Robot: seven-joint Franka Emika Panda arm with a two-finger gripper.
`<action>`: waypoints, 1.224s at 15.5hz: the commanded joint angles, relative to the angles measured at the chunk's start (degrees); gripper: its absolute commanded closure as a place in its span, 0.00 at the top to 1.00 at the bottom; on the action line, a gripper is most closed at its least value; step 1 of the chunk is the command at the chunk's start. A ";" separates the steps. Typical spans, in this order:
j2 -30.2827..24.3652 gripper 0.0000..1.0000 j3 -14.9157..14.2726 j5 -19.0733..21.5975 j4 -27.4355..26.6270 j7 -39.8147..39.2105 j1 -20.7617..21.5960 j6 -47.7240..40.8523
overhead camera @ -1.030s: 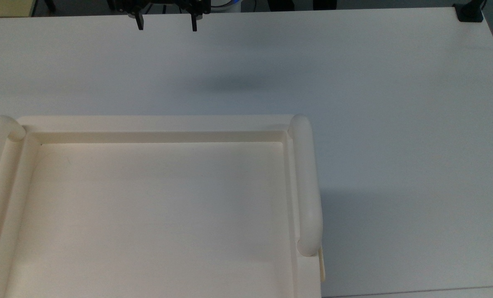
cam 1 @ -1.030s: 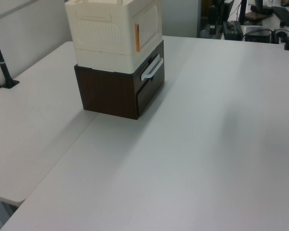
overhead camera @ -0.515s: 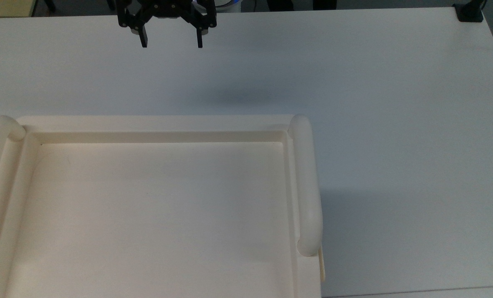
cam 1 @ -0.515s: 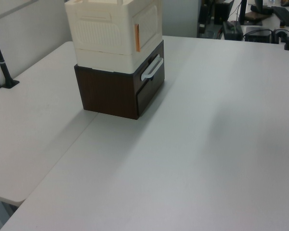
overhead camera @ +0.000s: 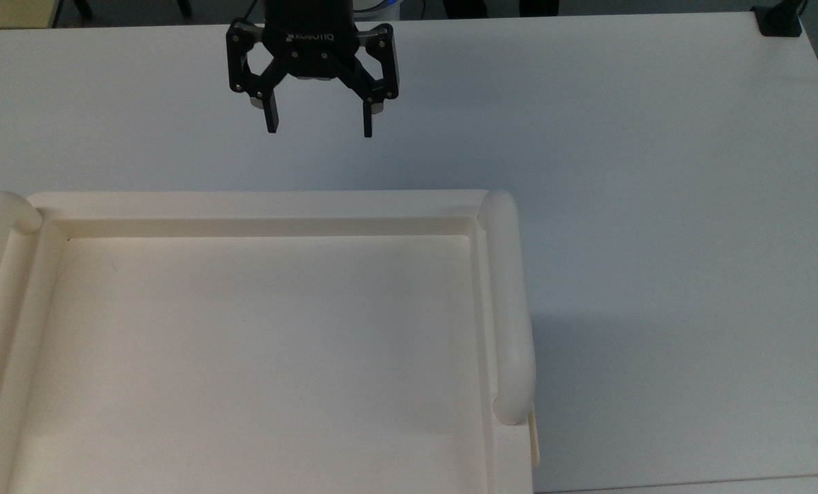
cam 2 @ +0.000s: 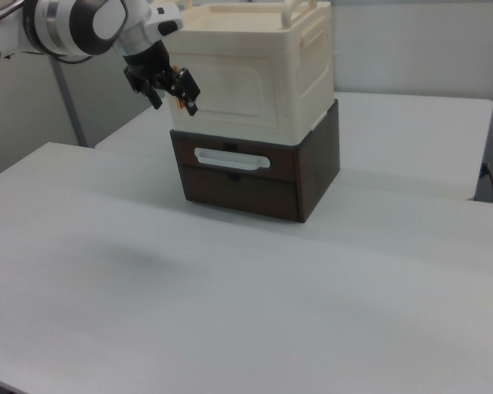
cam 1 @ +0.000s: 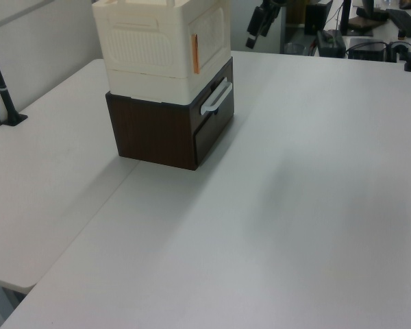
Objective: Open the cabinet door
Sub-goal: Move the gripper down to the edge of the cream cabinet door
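The black two-finger gripper [overhead camera: 318, 128] has come further into the top view over the last second, from the far edge of the white table [overhead camera: 656, 206] toward the large cream plastic cabinet [overhead camera: 258, 343] with its recessed tray-like top and rounded tubular rails. Its fingers are spread wide and hold nothing. In the right view the gripper [cam 2: 174, 93] hangs in the air just off the cabinet's front face, level with the thin flat cream cabinet door [cam 2: 240, 84], a rimmed panel that looks flush and closed. The small orange fitting [cam 1: 196, 54] at the door's edge is probably the handle, though it is too small to be sure. The cabinet sits on a dark brown wooden drawer box [cam 2: 255, 176] with a pale bar handle [cam 2: 232, 158]. The approach seems nearly done; grasping and pulling the door are not yet begun.
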 commanded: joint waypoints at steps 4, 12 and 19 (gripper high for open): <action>5.17 1.00 -0.40 0.15 4.49 4.15 3.09 11.11; 7.64 1.00 -0.31 -2.84 4.49 3.63 5.65 20.00; 9.21 0.92 -0.31 -7.67 4.23 3.54 6.61 24.48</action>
